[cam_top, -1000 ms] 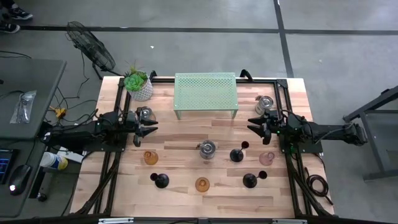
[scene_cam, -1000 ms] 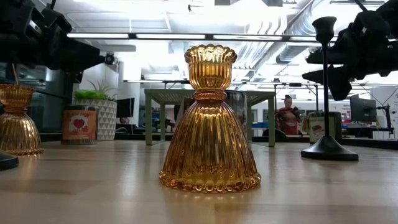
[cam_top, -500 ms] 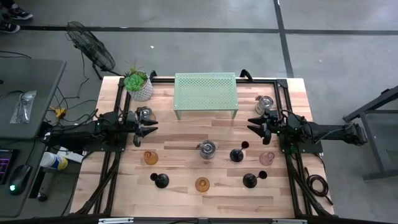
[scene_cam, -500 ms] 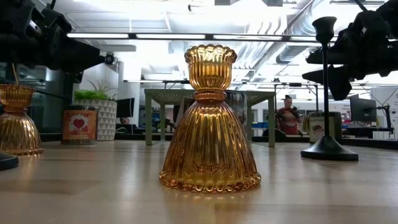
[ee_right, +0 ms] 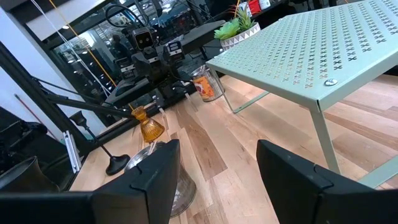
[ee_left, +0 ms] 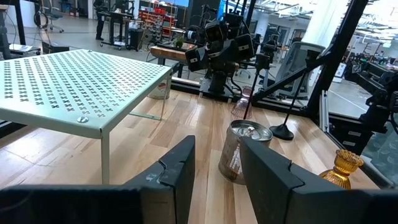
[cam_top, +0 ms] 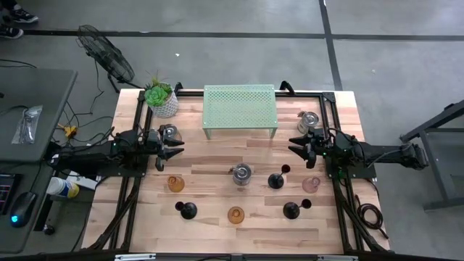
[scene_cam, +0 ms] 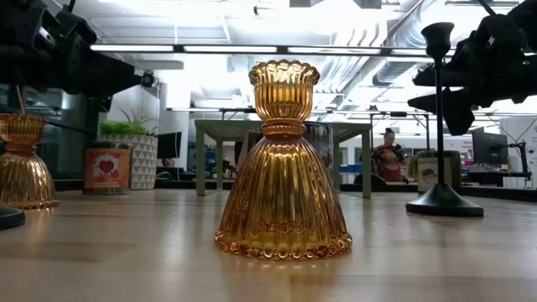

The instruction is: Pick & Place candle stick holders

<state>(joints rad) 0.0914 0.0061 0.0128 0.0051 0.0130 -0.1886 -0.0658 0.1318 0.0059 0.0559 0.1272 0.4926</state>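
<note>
3 black candle stick holders upright, stems vertical, left gripper and right gripper both spread, empty

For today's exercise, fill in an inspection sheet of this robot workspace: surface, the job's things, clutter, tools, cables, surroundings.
Surface: wooden table, bare at the front edge.
Job's things: six candle stick holders standing apart, none on the green perforated stand.
Clutter: white pot with a green plant at the back left corner.
Tools: left tool and right tool both open, empty, above the table.
Cables: cables left of the table; a coil at its right edge.
Surroundings: floor fan, desk at left.
</note>
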